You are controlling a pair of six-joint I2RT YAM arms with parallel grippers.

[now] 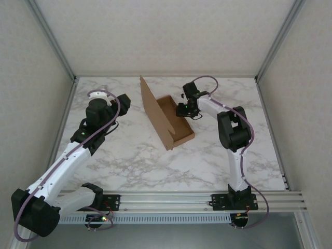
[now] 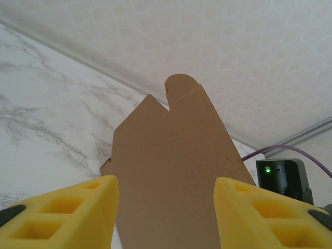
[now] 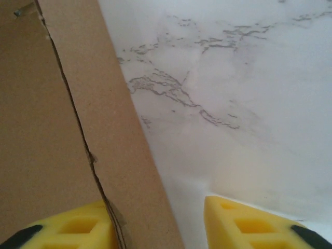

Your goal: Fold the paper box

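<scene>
While the paper box (image 1: 167, 118) is lying in the middle of the desk (image 1: 135, 161) with its large flap upright, the left hand (image 1: 124, 104) is being held open and empty, apart from that flap. The box's right-side wall is being straddled by the right hand (image 1: 181, 110), its fingers parted, one clear of the cardboard.

You find no readable text, label, brand or number here: the paper box (image 1: 165, 116) shows plain brown cardboard, and the marble table (image 1: 129, 155) carries grey veining alone.
</scene>
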